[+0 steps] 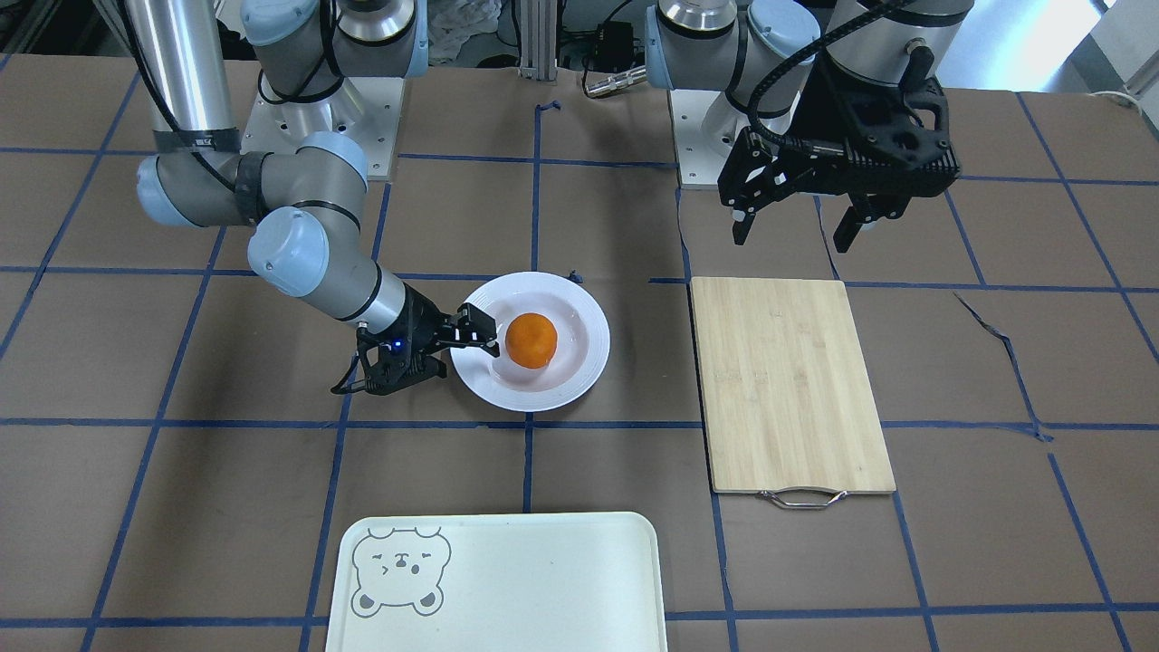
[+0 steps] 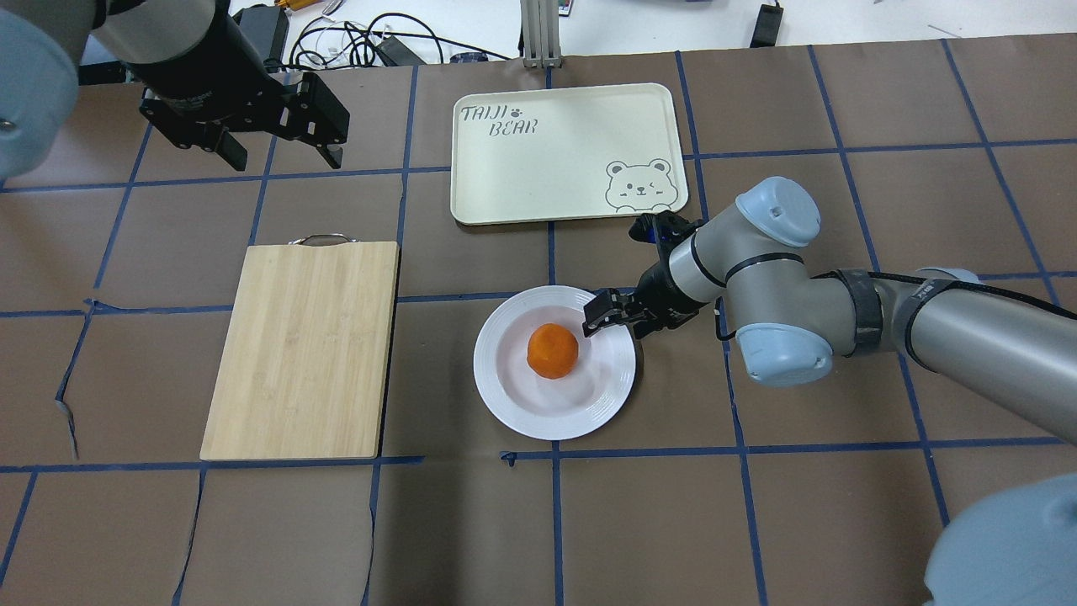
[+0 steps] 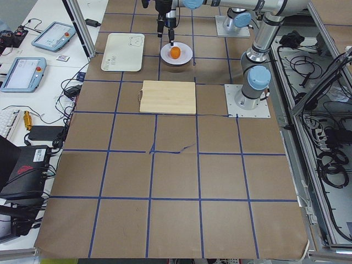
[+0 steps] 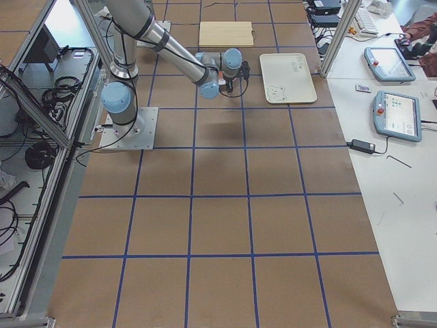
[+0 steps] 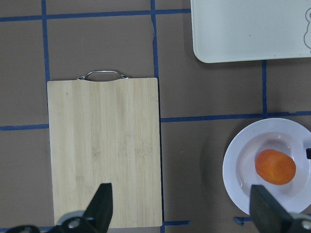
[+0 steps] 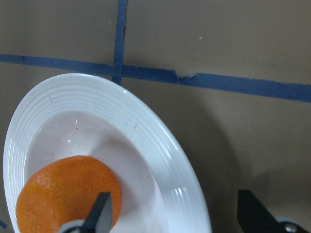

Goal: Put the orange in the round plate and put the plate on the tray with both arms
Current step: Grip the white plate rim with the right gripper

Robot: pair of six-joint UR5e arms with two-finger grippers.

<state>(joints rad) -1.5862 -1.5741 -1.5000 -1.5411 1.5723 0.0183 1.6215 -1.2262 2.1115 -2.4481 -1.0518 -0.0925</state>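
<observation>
The orange [image 1: 531, 340] [image 2: 553, 351] lies in the sunken centre of the white round plate [image 1: 579, 380] [image 2: 538, 425], which rests on the table. My right gripper [image 1: 462, 342] [image 2: 612, 325] is low at the plate's edge on the robot's right and is open. In the right wrist view its gripper [image 6: 175, 213] straddles the rim [image 6: 146, 141], one finger over the plate by the orange [image 6: 68, 191], the other outside. My left gripper [image 1: 797, 222] [image 2: 278, 151] hangs open and empty above the table, beside the board. The cream tray [image 1: 543, 580] [image 2: 538, 168] with the bear face is empty.
A bamboo cutting board [image 1: 788, 385] [image 2: 303, 349] with a metal handle lies flat on the robot's left, beside the plate. Brown paper with blue tape lines covers the table. Tablets and cables sit on side benches.
</observation>
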